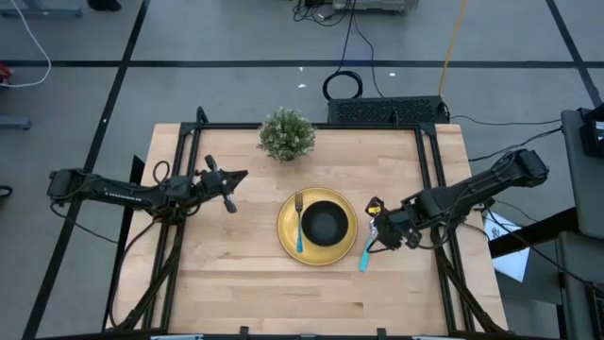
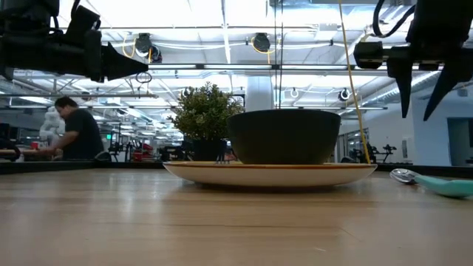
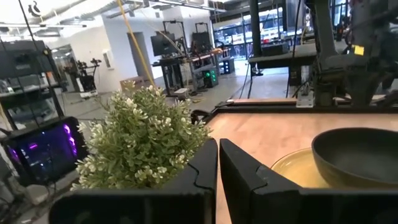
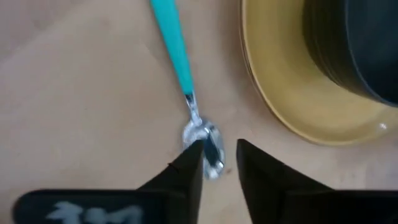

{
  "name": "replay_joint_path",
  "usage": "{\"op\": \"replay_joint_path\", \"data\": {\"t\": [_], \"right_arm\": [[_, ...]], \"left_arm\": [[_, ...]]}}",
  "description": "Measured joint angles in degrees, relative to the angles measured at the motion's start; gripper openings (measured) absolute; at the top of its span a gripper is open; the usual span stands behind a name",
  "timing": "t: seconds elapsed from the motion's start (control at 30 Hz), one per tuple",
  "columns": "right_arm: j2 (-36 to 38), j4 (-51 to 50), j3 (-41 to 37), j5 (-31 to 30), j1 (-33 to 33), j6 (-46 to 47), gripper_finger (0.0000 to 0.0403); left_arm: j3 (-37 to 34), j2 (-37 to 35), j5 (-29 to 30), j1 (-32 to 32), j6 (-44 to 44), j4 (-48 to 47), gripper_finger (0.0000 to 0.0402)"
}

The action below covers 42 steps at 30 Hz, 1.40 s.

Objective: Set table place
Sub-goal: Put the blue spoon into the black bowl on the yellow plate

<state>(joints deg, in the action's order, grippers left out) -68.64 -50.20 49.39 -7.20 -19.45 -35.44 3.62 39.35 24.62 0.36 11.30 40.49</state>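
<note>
A yellow plate (image 1: 289, 238) lies mid-table with a black bowl (image 1: 324, 223) standing on it and a fork (image 1: 300, 225) with a light-blue handle resting on the plate's left part. Just right of the plate a spoon (image 1: 365, 251) lies flat on the table (image 1: 236, 283). My right gripper (image 4: 217, 149) points steeply down above the spoon's metal bowl end (image 4: 206, 137), open. In the low view its fingers (image 2: 405, 92) hang well clear of the spoon (image 2: 436, 182). My left gripper (image 1: 238, 177) waits level at the left, shut, holding nothing.
A small bushy potted plant (image 1: 286, 133) stands at the table's far edge, between the two arms and close in front of my left gripper (image 3: 217, 165). Bare wood lies along the near side of the table. A person sits in the room beyond (image 2: 74, 133).
</note>
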Motion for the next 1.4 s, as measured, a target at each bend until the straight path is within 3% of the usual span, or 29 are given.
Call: {"op": "replay_joint_path", "data": {"t": [0.17, 0.37, 0.73, 1.4], "right_arm": [[-0.4, 4.8, 0.0, 4.5, -0.1, -1.9, 0.0139], [-0.6, 11.3, 0.0, 9.1, 0.0, -4.5, 0.0164], [-4.8, 16.0, -4.8, 11.8, 0.7, -8.4, 0.0163], [-12.3, 22.5, -5.9, 17.1, 1.4, -13.6, 0.0162]], "left_arm": [[0.0, 0.0, 0.0, 0.0, -3.0, 0.0, 0.0024], [0.0, 0.0, 0.0, 0.0, -4.1, 0.0, 0.0024], [0.0, 0.0, 0.0, 0.0, -4.4, -0.4, 0.0024], [0.0, 0.0, 0.0, 0.0, -4.4, -2.3, 0.0024]]}}
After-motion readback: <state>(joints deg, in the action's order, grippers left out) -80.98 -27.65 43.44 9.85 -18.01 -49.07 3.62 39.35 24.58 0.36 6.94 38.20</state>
